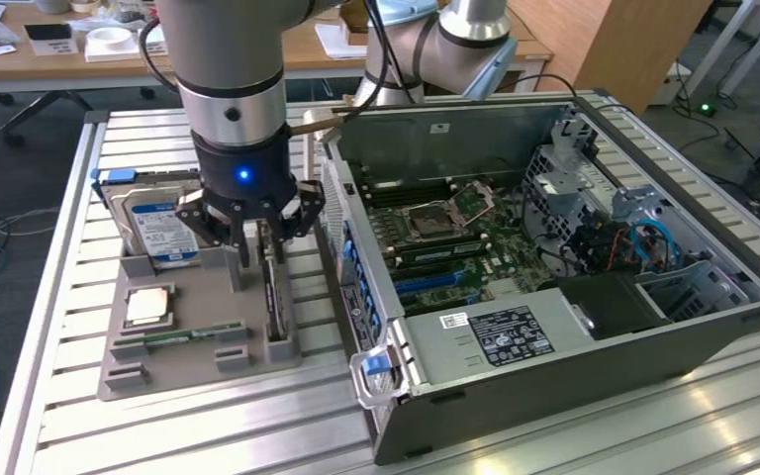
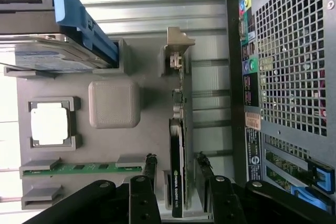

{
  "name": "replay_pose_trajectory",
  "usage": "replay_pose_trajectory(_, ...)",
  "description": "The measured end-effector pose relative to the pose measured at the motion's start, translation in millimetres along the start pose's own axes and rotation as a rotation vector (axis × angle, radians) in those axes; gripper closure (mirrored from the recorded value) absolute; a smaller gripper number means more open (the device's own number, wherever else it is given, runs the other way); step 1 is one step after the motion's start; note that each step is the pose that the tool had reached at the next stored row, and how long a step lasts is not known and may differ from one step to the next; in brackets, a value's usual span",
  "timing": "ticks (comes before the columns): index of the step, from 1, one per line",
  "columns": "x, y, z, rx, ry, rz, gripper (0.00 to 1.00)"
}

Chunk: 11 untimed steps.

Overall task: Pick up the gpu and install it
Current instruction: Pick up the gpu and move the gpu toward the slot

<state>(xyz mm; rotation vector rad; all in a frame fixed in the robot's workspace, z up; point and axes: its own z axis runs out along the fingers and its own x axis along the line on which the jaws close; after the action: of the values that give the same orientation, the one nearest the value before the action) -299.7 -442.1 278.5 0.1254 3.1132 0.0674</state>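
End effector [image 2: 175,157] released, its fingers [image 2: 150,167] straddling the upright gpu [image 2: 177,187], a slim gap at each edge. In the exterior view, the computer case [image 1: 394,327] wall stands near at three o'clock.

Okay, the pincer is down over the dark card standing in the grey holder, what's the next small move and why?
Probably close the pincer on the thin dark rectangular graphics card. Its fingers straddle the card's end with a gap on each side, and the card stands on edge in the grey plastic holder tray, not yet gripped.
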Motion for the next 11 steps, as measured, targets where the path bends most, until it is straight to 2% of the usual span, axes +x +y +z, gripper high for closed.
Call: replay_pose_trajectory(11,-1.3,-0.7,18.1,0.0002,0.0001,0.0,0.57)
